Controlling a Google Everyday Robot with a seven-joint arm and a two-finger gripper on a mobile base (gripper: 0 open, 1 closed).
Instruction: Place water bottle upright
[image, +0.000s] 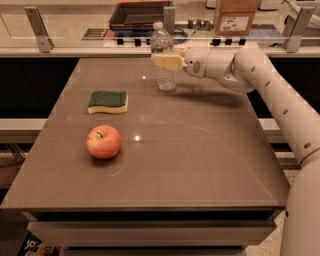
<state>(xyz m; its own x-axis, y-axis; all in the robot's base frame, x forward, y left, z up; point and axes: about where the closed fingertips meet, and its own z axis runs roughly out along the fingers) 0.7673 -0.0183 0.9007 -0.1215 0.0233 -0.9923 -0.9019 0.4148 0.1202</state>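
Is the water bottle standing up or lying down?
Standing up. The water bottle has its white cap on top and its bottom on the table; the gripper holds its middle.
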